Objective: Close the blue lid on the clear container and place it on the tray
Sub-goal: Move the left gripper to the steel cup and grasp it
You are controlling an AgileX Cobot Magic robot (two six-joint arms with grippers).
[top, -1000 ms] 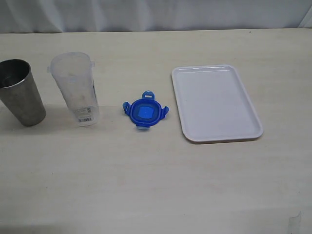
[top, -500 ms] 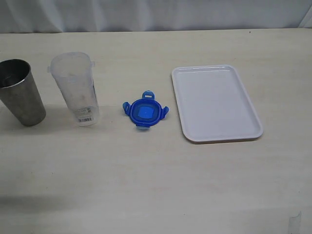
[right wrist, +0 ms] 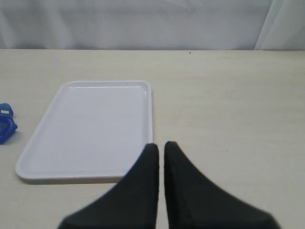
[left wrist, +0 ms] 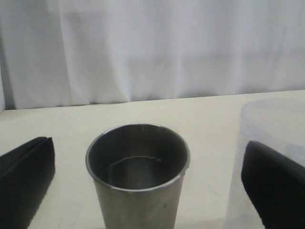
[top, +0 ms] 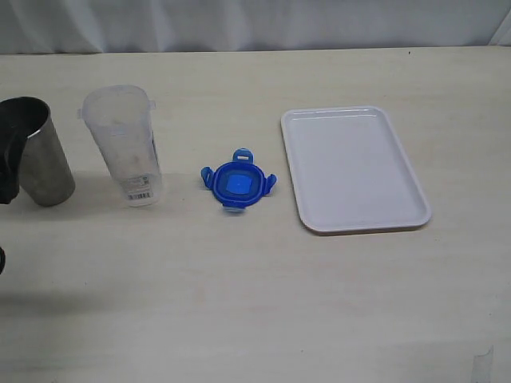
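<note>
The clear container (top: 124,148) stands upright and uncovered left of centre on the table. The blue lid (top: 238,182) lies flat to its right, apart from it. Further right lies the white tray (top: 351,167) with nothing on it. My left gripper (left wrist: 147,160) is open, its jaws standing wide either side of a grey metal cup (left wrist: 138,176). The container (left wrist: 269,124) shows pale behind one finger (left wrist: 274,186). In the exterior view a dark finger (top: 8,163) overlaps the cup at the left edge. My right gripper (right wrist: 158,146) is shut on nothing, well short of the tray. The lid's edge (right wrist: 5,125) shows left of the tray.
The grey metal cup (top: 46,163) stands just left of the clear container, close beside it. A white curtain runs along the table's far edge. Bare tabletop lies in front of all the objects.
My left gripper has come into the exterior view at the left edge and now overlaps the metal cup. Container, lid and tray have not moved.
</note>
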